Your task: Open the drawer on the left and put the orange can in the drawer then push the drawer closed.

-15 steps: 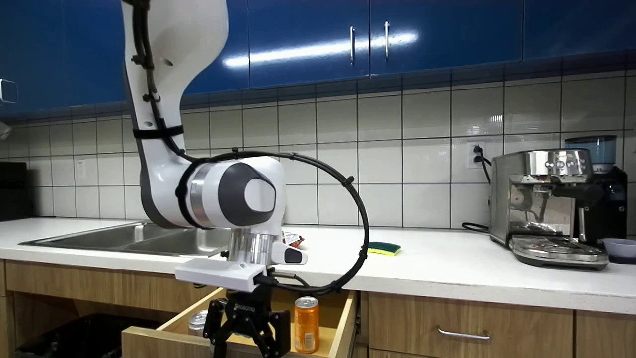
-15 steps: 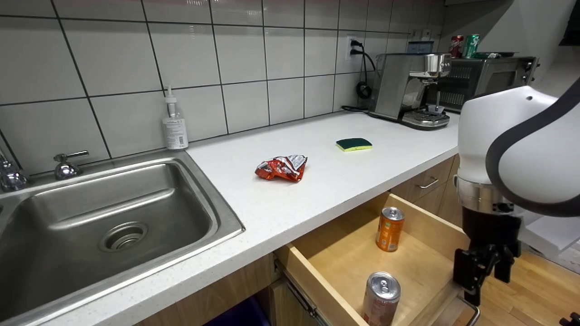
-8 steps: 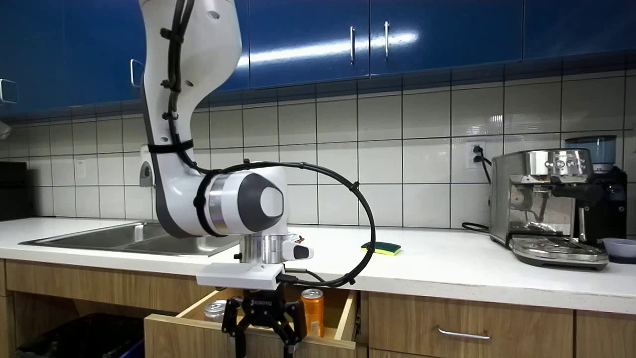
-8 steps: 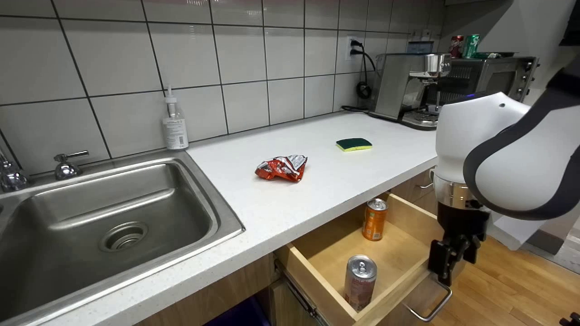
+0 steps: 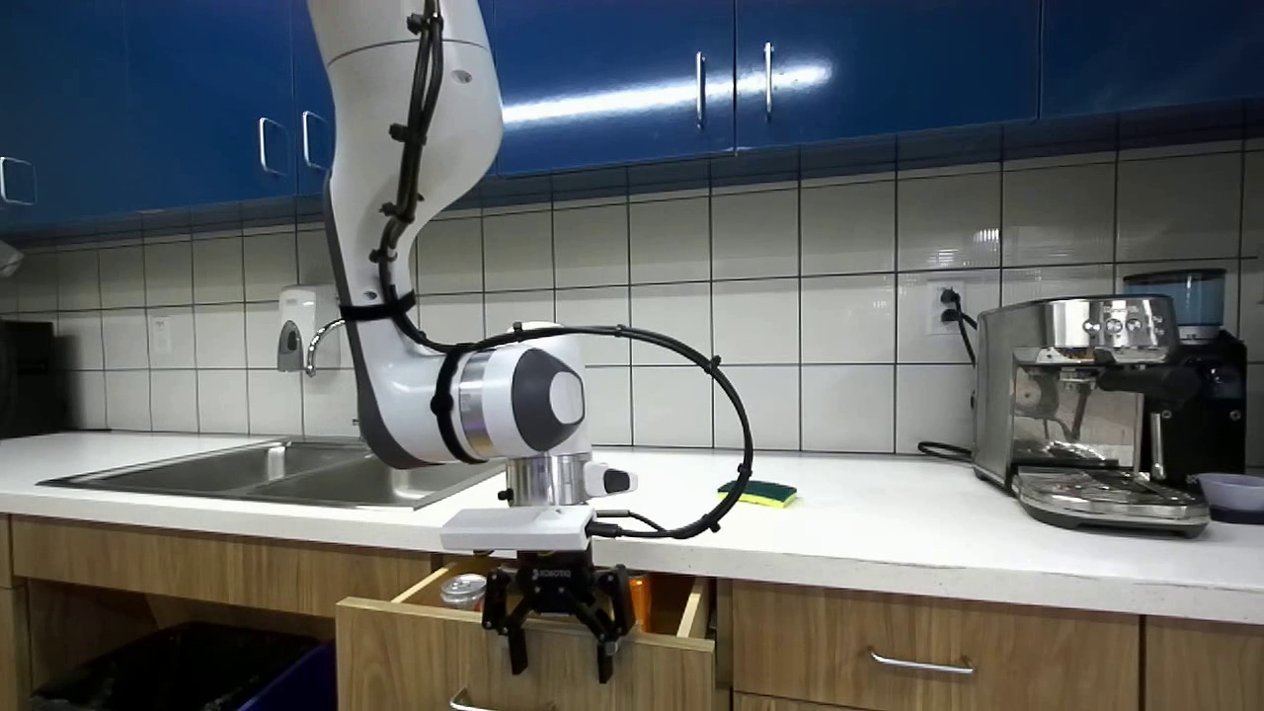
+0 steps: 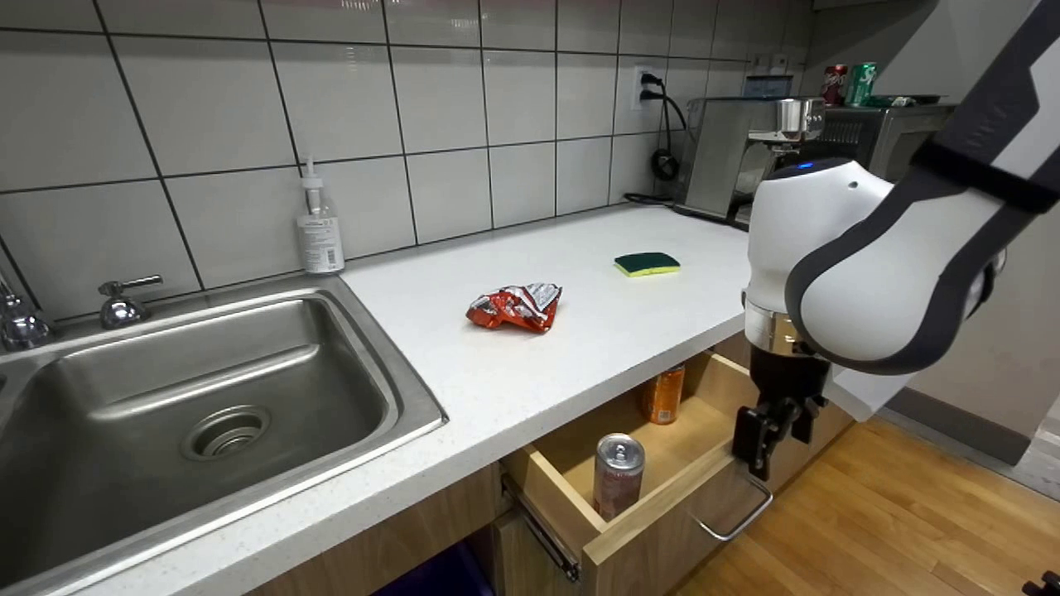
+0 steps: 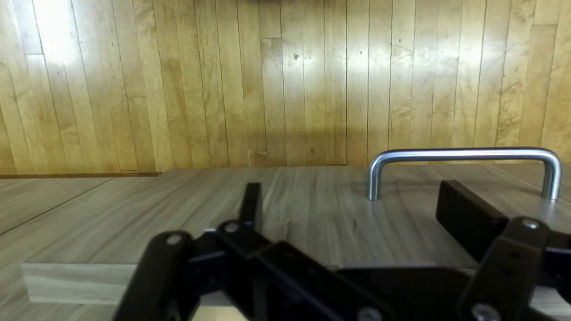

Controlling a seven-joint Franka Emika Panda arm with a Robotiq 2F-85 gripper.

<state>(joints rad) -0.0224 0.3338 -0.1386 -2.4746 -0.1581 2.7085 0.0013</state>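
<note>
The drawer (image 6: 662,499) is partly slid out below the counter, its wooden front (image 5: 410,652) carrying a silver bar handle (image 7: 464,154). Inside at the back stands the orange can (image 6: 664,395), upright; in an exterior view the orange can (image 5: 642,598) is mostly hidden behind my hand. My gripper (image 5: 561,667) is open and empty, fingers pointing down on the outer side of the drawer front. In the wrist view the gripper (image 7: 352,200) spans bare wood and one end of the handle. Whether it touches the front I cannot tell.
A second, silver-topped can (image 6: 619,478) stands in the drawer near its front. On the counter lie a crumpled red wrapper (image 6: 515,308) and a sponge (image 6: 647,264). The sink (image 6: 232,381) is beside them. A similar drawer front (image 5: 933,632) is further right in an exterior view.
The drawer has slid inward toward the cabinet, carrying both cans with it. My gripper has moved along the same way at the drawer front, staying open.
</note>
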